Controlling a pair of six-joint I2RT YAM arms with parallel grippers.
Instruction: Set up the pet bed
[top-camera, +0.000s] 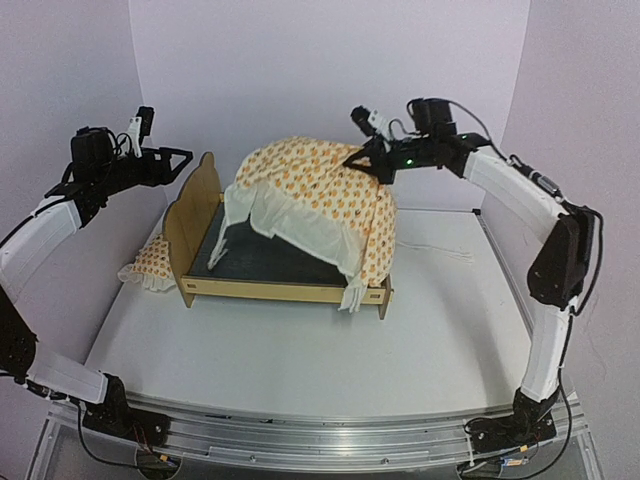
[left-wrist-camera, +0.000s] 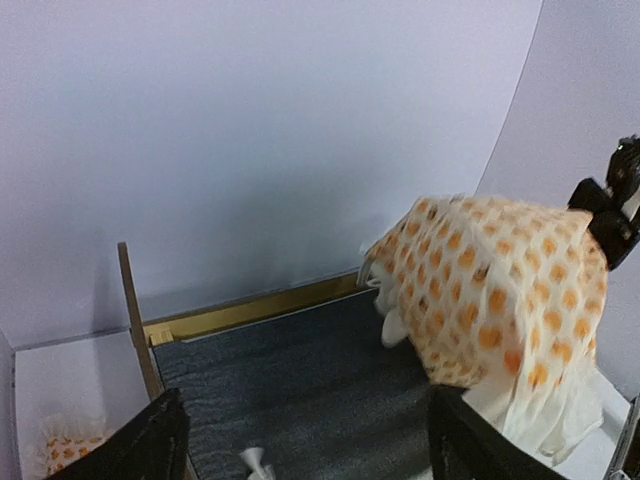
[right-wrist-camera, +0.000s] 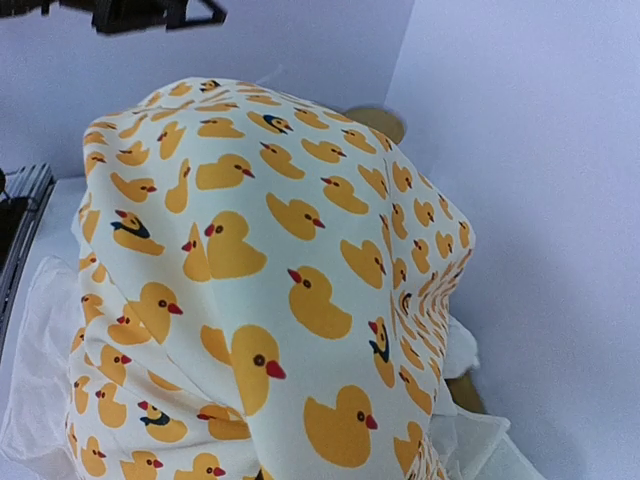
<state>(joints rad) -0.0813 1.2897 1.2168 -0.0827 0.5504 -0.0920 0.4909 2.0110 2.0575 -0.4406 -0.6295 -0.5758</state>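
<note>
The pet bed (top-camera: 300, 291) stands mid-table, its scalloped headboard (top-camera: 192, 215) at the left and its dark fabric base (left-wrist-camera: 300, 390) partly bare. The duck-print blanket hangs in a hump over the bed's right half. My right gripper (top-camera: 360, 160) is shut on the blanket's top right edge and holds it up. In the right wrist view the blanket (right-wrist-camera: 270, 270) fills the frame and hides my fingers. My left gripper (top-camera: 178, 160) hovers above the headboard, open and holding nothing; its fingers (left-wrist-camera: 150, 445) frame the base. The small pillow (top-camera: 150, 262) lies left of the headboard.
A white frill hangs from the blanket over the bed's front rail at the right and down toward the base at the left. Lavender walls close in at the back and both sides. A thin white cord (top-camera: 440, 250) lies on the table to the right of the bed.
</note>
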